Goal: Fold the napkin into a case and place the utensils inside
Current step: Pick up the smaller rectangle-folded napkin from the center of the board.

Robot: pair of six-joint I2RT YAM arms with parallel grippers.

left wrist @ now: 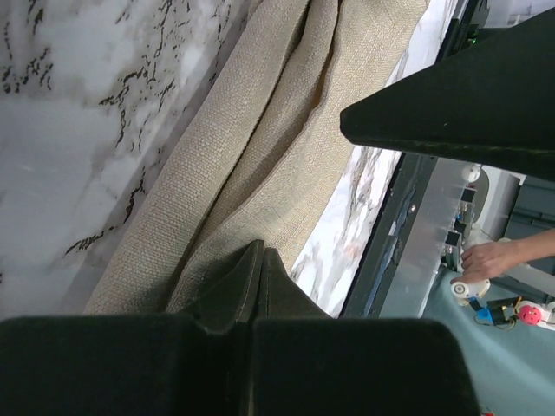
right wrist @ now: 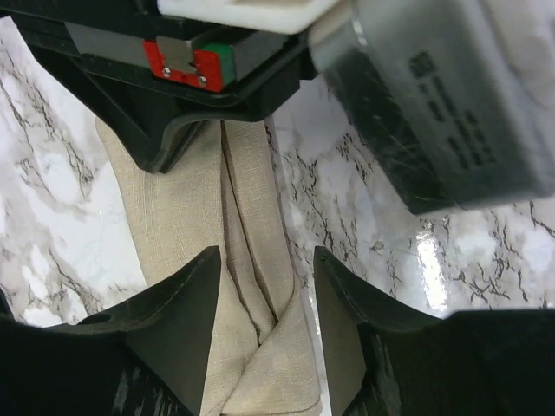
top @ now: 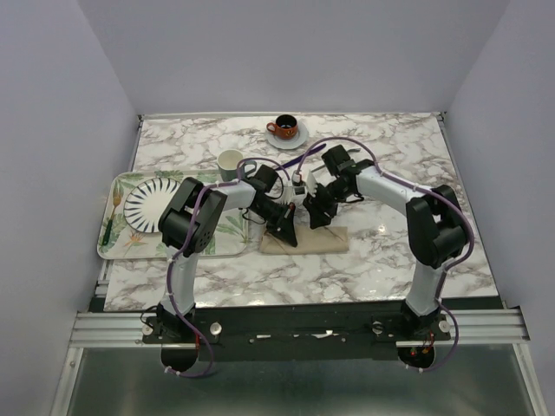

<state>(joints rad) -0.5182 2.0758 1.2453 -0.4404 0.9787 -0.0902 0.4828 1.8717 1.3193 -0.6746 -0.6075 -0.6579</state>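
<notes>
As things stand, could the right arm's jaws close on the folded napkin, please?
Probably yes: the right gripper is open with its jaws straddling the napkin, nothing between them. The left gripper is shut farther along it.

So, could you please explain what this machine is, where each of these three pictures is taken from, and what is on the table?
These are two robot arms bolted at the near edge of a marble table. The wide picture comes from a fixed camera above and behind them; the other two come from small cameras on each wrist, so the dark shapes at their bottom edges are the arms' own fingers.

In the middle lies the napkin, a beige cloth folded into a long narrow strip. The left gripper is shut, its tips on the cloth; whether it pinches a fold is unclear. The right gripper stands open over the cloth's back edge, holding nothing.

To the left is a leaf-printed tray with a striped plate. Behind are a pale cup and a reddish cup on a saucer.
</notes>
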